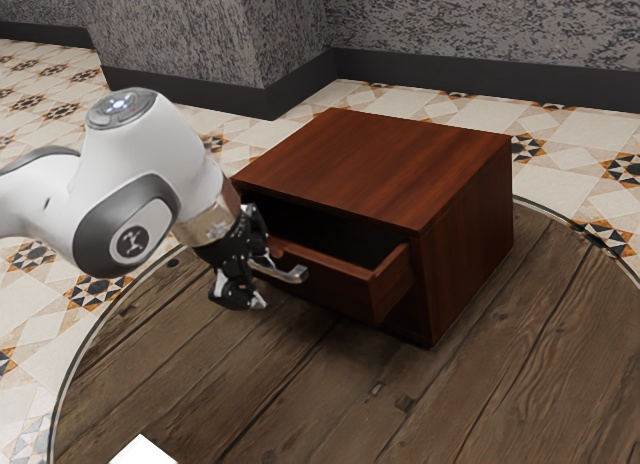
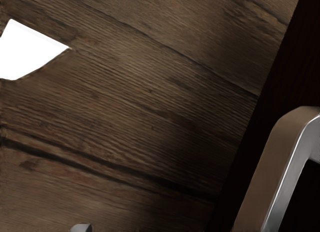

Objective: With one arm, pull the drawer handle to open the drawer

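A dark red wooden cabinet (image 1: pixel 385 174) stands on a round wooden table (image 1: pixel 420 384). Its drawer (image 1: pixel 345 274) is pulled partway out toward the exterior view's left, leaving a dark gap under the cabinet top. A silver bar handle (image 1: pixel 288 273) juts from the drawer front. My black gripper (image 1: pixel 258 271) is right at this handle, with the bar running through it. One grey fingertip (image 2: pixel 81 227) shows well to the side of the handle (image 2: pixel 287 177), so the gripper stands open around the bar.
A flat white thing (image 1: pixel 142 450) lies on the table near its front edge, also seen as a white patch (image 2: pixel 25 49) from the wrist. Patterned tile floor (image 1: pixel 560 144) surrounds the table, with grey walls behind.
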`<action>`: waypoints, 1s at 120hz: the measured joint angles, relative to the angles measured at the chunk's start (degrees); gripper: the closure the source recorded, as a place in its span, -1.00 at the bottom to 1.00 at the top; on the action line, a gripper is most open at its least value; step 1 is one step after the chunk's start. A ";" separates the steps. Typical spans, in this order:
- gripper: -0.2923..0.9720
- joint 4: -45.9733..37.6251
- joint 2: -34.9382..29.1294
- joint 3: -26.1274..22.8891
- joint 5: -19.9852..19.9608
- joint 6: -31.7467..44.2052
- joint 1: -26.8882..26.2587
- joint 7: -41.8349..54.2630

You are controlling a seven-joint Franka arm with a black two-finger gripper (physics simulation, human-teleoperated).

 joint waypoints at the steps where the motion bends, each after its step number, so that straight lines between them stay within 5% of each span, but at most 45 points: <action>1: 0.04 -0.08 -0.10 -0.01 -0.02 -0.02 0.01 0.00; 120: 0.04 -8.05 -10.96 -0.07 0.68 -4.24 0.73 -0.17</action>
